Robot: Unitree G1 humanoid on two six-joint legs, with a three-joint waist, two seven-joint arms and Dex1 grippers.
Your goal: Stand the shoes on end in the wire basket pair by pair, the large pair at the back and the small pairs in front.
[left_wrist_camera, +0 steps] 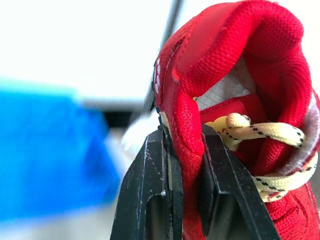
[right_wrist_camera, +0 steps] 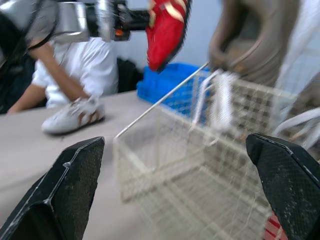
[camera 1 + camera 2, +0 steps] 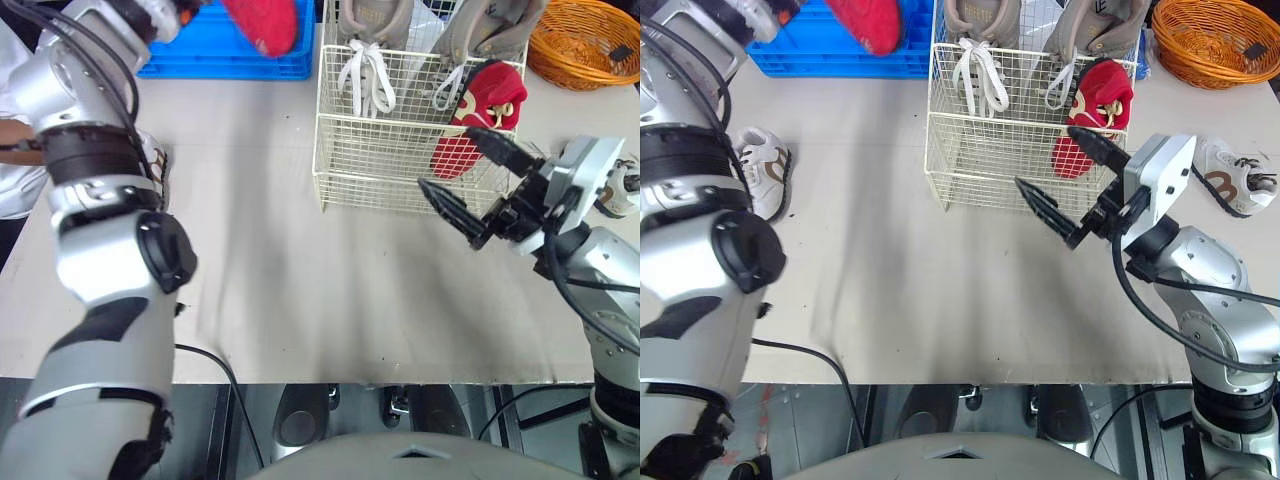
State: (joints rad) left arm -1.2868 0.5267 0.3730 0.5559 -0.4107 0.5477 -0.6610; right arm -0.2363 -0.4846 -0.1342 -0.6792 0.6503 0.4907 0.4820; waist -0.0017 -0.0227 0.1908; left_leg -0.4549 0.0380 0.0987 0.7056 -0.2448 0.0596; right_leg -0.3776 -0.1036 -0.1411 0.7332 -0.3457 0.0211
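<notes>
My left gripper point(image 1: 184, 137) is shut on the heel collar of a red shoe point(image 3: 262, 22), held up in the air over the blue crate to the left of the wire basket point(image 3: 330, 185). Two large grey shoes point(image 3: 365, 25) stand on end at the back of the basket. A second red shoe point(image 3: 487, 100) stands on end in its front right part. My right gripper point(image 3: 448, 160) is open at the basket's front right corner, just outside the wire. One small white shoe point(image 3: 765, 168) lies on the table at the left and another point(image 3: 1230, 176) at the right.
A blue crate point(image 3: 205, 58) stands at the back left of the basket and an orange wicker basket point(image 3: 585, 40) at the back right. A person in a white shirt point(image 2: 92, 62) sits at the table's left side.
</notes>
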